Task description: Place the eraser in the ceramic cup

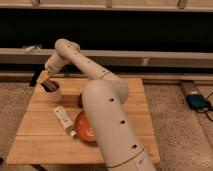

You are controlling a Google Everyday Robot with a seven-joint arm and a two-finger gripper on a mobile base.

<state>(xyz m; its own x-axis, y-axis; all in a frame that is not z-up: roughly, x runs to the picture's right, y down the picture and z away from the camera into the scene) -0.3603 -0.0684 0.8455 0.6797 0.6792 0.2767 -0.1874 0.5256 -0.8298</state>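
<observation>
The ceramic cup (54, 95) is a small white round cup at the back left of the wooden table (45, 147). My gripper (47, 85) hangs right over the cup's mouth, at its left rim, with the arm reaching down from the upper right. The eraser is visible: it is the dark block in the cup's mouth, just below the open gripper.
A white labelled bottle (64, 120) lies in front of the cup. An orange bowl (82, 129) sits beside it, partly behind my arm's thick body (112, 125). A blue object (196, 101) lies on the floor at the right.
</observation>
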